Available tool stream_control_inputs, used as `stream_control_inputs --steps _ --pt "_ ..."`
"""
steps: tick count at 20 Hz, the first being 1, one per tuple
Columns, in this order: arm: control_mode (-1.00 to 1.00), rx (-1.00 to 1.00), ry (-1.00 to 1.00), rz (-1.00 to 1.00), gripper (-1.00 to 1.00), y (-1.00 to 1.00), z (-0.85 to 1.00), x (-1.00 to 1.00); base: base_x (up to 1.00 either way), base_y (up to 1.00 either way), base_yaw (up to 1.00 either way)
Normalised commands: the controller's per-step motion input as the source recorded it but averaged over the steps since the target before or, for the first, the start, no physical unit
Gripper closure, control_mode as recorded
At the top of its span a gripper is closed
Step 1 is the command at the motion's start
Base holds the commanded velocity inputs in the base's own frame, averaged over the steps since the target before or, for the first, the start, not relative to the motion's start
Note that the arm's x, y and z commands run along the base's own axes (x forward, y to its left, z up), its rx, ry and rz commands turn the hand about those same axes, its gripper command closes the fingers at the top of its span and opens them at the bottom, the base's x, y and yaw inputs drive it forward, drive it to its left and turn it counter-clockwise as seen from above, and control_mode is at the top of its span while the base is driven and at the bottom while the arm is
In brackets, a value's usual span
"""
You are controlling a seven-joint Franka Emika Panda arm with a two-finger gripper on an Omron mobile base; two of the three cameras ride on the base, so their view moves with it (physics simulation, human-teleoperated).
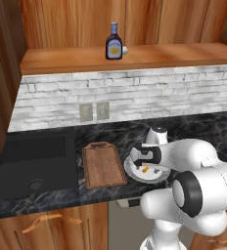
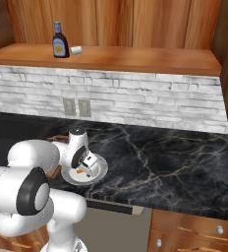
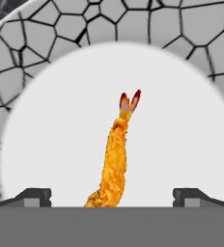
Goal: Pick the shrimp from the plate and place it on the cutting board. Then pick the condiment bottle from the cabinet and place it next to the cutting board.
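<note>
shrimp [image 3: 115, 159] orange, flat on plate [image 3: 46, 144] | cutting board [image 1: 103, 166] bare

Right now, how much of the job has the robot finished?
Nothing is finished yet. The shrimp lies on the plate, and the open gripper hangs right over it, one finger on each side. The board has nothing on it. The bottle stands in the cabinet.

white brick backsplash [image 1: 135, 93] with a pair of wall outlets [image 1: 94, 112] above a black veined marble counter [image 2: 175, 157]; dark sink [image 1: 34, 161] sunk at the left end; warm wood cupboards with curved handles [image 1: 47, 222] below; evenly lit, without harsh shadows.
</note>
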Motion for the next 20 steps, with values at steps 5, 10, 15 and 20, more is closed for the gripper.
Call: stream_control_inputs --steps 5,10,15,20 --pt "-1.00 0.01 0.00 0.00 -1.00 0.01 -0.11 0.03 0.00 0.00 0.00" --pt "-1.00 0.01 0.00 0.00 -1.00 0.01 -0.11 0.04 0.00 0.00 0.00" --pt "-1.00 0.00 0.00 0.00 1.00 0.02 -0.06 0.00 0.00 0.00 0.00" --pt "-1.00 0.00 0.00 0.00 1.00 0.00 -0.02 0.00 0.00 0.00 0.00"
